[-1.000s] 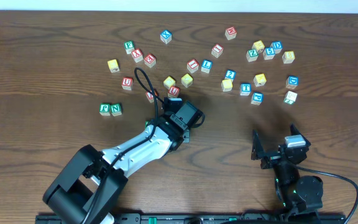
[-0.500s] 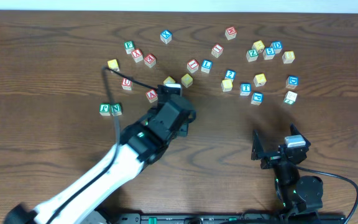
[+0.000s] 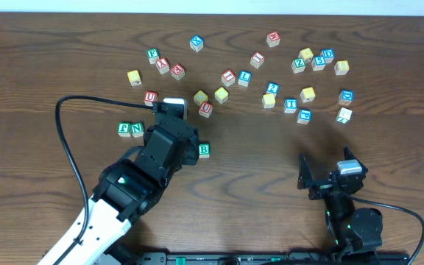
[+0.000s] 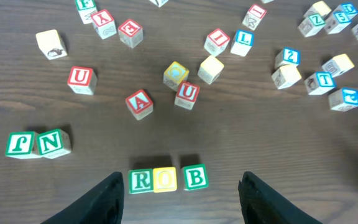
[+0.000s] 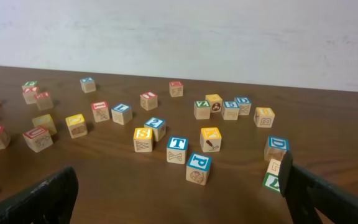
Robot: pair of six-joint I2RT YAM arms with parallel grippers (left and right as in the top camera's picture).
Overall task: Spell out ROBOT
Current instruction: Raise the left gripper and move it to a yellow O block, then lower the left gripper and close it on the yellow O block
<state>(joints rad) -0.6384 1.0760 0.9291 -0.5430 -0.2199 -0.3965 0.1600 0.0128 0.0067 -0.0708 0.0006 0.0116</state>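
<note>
A green R cube [image 4: 142, 181], a yellow O cube [image 4: 165, 180] and a green B cube [image 4: 195, 177] stand in a row; R and O touch, and B sits a small gap to their right. My left gripper [image 4: 182, 202] hovers open over that row, holding nothing. From overhead only the B cube [image 3: 204, 150] shows beside the left gripper [image 3: 175, 141]; the arm hides R and O. The blue T cube [image 3: 291, 104] lies in the scatter, also the T cube [image 5: 177, 149]. Several yellow cubes lie loose, one a yellow cube [image 4: 176, 73]. My right gripper [image 5: 179, 199] rests open and empty.
Green J and N cubes [image 3: 131, 129] sit left of the row. Red A [image 4: 139, 102] and U [image 4: 187, 94] cubes lie just beyond it. A blue P cube [image 5: 198, 168] stands before the right gripper. The left arm's black cable [image 3: 61, 121] loops over the table's left side.
My left gripper has widened and let go of the B cube, which now stands right of the O. The left arm has swung leftward; the right arm has not moved.
</note>
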